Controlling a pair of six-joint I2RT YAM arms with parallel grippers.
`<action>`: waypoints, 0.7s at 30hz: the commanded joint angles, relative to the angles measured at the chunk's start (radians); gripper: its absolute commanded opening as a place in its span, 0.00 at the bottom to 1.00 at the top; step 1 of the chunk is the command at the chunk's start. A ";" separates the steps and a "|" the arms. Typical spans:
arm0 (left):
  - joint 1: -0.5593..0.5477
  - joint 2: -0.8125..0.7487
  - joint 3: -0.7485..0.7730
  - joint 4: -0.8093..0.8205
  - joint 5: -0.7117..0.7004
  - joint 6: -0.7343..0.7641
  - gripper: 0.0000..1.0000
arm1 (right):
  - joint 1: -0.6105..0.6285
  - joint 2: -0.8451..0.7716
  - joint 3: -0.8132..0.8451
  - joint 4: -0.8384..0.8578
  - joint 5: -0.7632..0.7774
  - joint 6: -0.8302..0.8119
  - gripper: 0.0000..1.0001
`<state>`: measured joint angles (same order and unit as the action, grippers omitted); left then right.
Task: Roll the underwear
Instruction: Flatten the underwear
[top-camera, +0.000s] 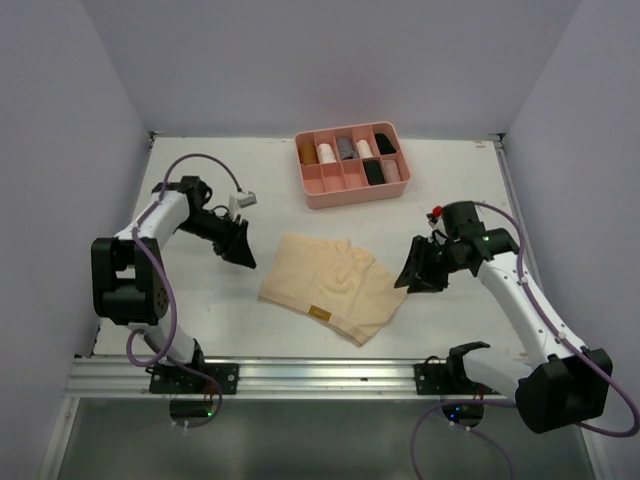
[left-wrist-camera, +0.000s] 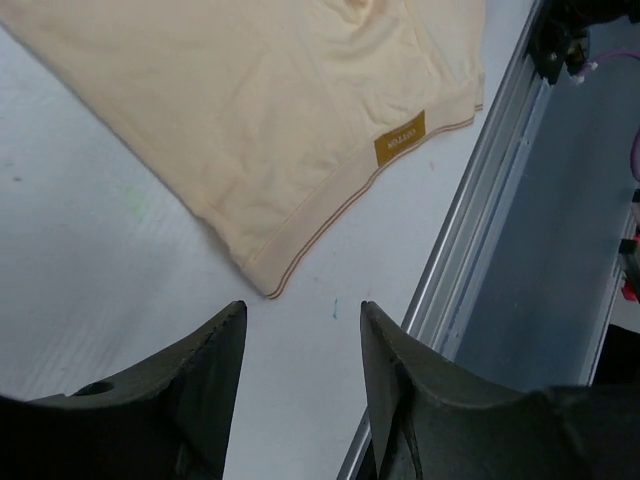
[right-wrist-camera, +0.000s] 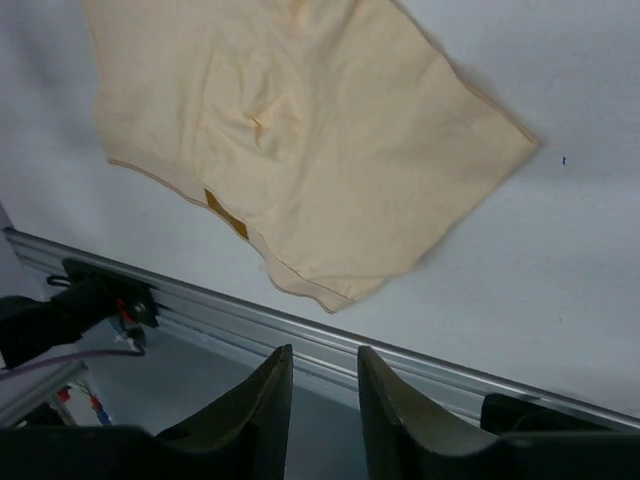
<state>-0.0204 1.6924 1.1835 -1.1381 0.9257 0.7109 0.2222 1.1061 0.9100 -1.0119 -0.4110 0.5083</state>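
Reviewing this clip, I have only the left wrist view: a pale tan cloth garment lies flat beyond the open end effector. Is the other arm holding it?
Observer: No. The right end effector is open near the right corner of the pale tan cloth underwear, with nothing between its fingers.
Operator: Anything else on the table?
Observer: A pink plastic divided tray sits at the far side, with what look like rolled cloths in its compartments.
Operator: Has any rolling started?
Observer: The top view shows the whole garment spread out, unrolled.
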 joint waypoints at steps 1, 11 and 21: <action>0.053 -0.059 0.103 0.117 0.012 -0.044 0.52 | 0.002 0.012 0.104 0.059 -0.008 -0.018 0.33; -0.194 -0.031 -0.005 0.503 -0.212 -0.364 0.30 | 0.146 0.299 0.058 0.309 0.106 -0.051 0.00; -0.285 0.147 0.019 0.617 -0.312 -0.479 0.12 | 0.219 0.373 -0.132 0.449 0.209 -0.018 0.00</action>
<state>-0.2710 1.8000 1.1694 -0.5999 0.6819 0.2893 0.4141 1.4670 0.8177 -0.6281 -0.2550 0.4778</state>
